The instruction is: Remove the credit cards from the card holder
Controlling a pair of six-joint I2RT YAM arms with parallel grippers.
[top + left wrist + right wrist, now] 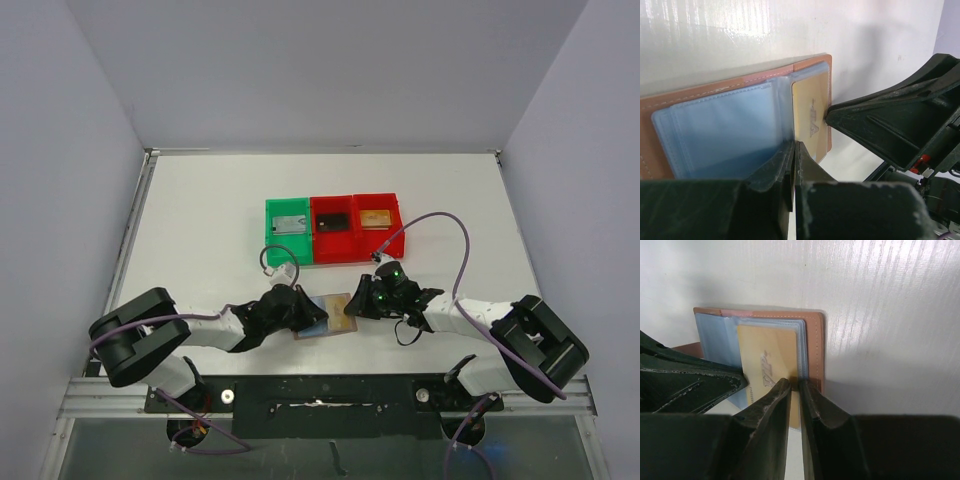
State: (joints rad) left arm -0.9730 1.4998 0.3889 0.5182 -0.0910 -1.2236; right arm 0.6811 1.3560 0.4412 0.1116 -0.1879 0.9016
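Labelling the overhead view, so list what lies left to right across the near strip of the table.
Left claw → card holder → right claw, which pinches the gold card.

The top external camera looks down from high above and behind the arm bases, so the card holder (335,318) appears small, below centre. Each wrist camera sits low and very close to the card holder (715,95) (814,340), facing it from the same side. Both wrist views share its yellow credit card (812,110) (767,355).
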